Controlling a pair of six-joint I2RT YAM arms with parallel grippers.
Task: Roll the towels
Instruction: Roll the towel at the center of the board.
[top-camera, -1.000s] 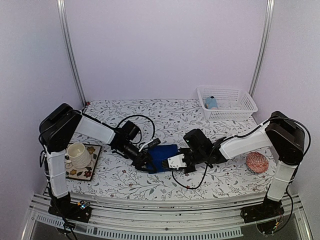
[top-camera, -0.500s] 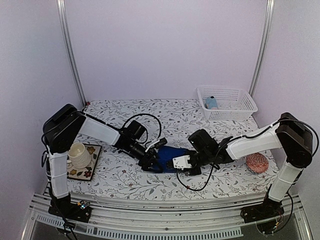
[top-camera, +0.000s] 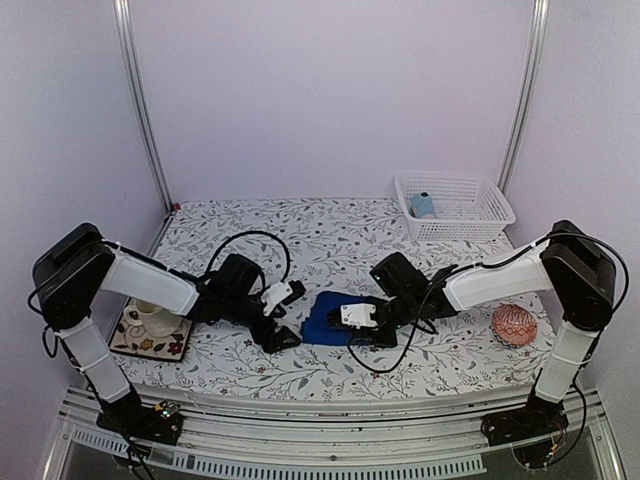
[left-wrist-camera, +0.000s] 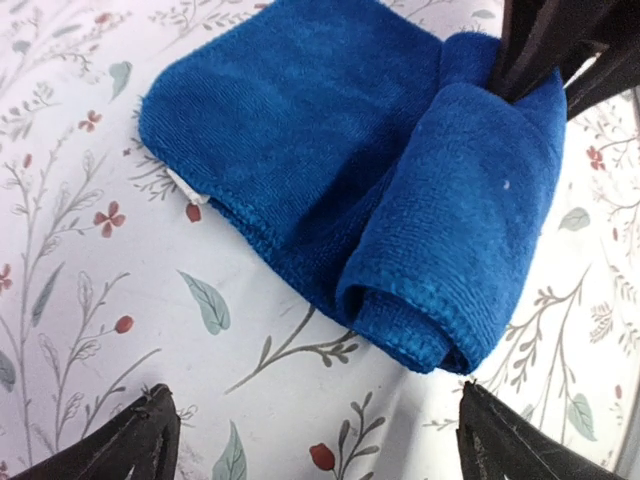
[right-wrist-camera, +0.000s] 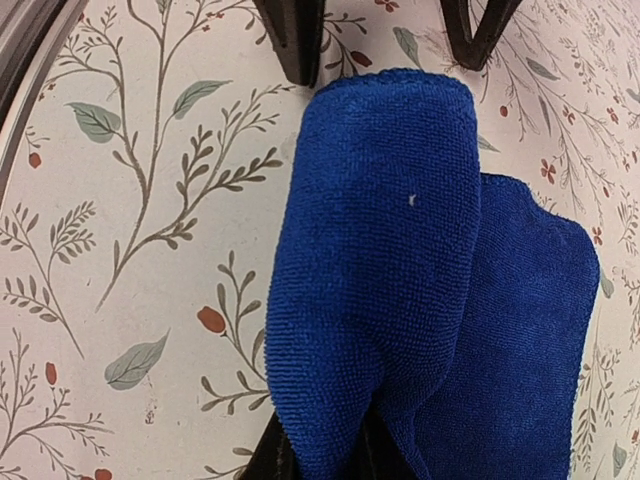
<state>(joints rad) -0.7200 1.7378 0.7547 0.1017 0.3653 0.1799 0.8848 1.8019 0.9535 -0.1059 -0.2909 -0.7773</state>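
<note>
- No text, brand, number or sign can be read in any of the views.
- A small white tag (left-wrist-camera: 186, 190) is seen at the edge of the royal-blue towel (left-wrist-camera: 330, 150), but no print can be made out on it.
</note>
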